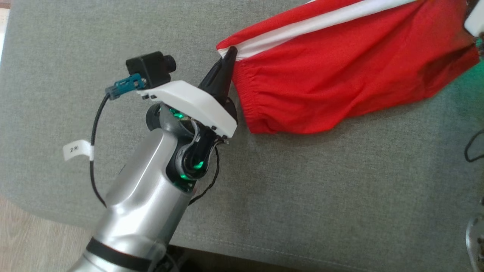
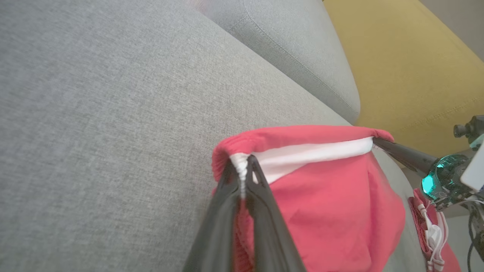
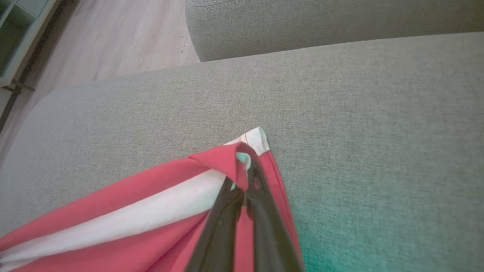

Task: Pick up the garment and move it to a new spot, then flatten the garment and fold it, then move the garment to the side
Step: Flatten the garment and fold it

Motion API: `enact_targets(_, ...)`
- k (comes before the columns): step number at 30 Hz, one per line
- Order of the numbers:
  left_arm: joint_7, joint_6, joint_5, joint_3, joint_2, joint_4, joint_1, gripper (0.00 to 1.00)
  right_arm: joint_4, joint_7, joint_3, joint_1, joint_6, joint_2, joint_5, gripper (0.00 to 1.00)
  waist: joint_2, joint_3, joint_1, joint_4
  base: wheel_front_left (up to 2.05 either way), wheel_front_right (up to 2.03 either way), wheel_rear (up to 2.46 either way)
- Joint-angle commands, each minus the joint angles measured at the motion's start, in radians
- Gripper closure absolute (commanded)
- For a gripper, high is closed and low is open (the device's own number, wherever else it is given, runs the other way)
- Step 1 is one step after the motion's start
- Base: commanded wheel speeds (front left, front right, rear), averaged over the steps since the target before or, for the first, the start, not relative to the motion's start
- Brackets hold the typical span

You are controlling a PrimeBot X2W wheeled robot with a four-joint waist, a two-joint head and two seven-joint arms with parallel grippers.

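The garment [image 1: 340,71] is red with a white side stripe and an elastic waistband, stretched above the grey sofa seat [image 1: 302,196]. My left gripper [image 1: 230,53] is shut on the waistband corner at the stripe's end; in the left wrist view its dark fingers [image 2: 242,170] pinch the white stripe of the garment [image 2: 332,211]. My right gripper [image 3: 245,158] is shut on the garment's [image 3: 151,196] other corner, red cloth wrapped over its tips. The left wrist view shows the right gripper's finger [image 2: 401,153] at the far end of the stripe.
The grey back cushion [image 2: 295,49] and a yellow cushion [image 2: 408,68] stand behind the seat. Wooden floor [image 3: 113,34] lies past the seat's left end, with a shelf unit [image 3: 19,22] beyond. A separate red bundle with white cords lies below the right gripper.
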Motion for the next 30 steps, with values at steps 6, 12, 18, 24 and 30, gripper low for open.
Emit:
enact_targets(6,-0.018,0.021,0.01,-0.004,0.017,0.014,-0.044,0.6,0.002,-0.06,0.051,-0.028,0.007,0.003,-0.023,0.0,0.0001,0.009,0.0,-0.006,0.0,0.0,0.0)
enact_targets(12,-0.038,0.059,0.075,-0.025,0.069,0.011,-0.022,0.0,-0.009,-0.08,0.093,-0.008,0.007,-0.037,0.012,0.0,0.0001,-0.01,0.0,-0.035,0.0,0.0,0.0)
enact_targets(18,-0.119,0.13,0.177,-0.042,0.148,-0.112,0.071,0.0,-0.08,-0.036,0.102,0.042,0.007,-0.107,0.077,0.0,0.0001,-0.033,0.0,-0.058,0.0,0.0,0.0)
enact_targets(24,-0.248,0.2,0.3,-0.067,0.175,-0.227,0.182,0.0,-0.085,-0.018,-0.006,0.067,0.007,-0.04,0.054,0.0,0.0001,-0.037,0.0,-0.037,0.0,0.0,0.0)
enact_targets(30,-0.279,0.216,0.379,-0.064,0.128,-0.25,0.243,0.0,-0.05,-0.002,-0.048,0.057,0.007,0.05,-0.057,0.0,0.0001,-0.027,0.0,0.005,0.0,0.0,0.0)
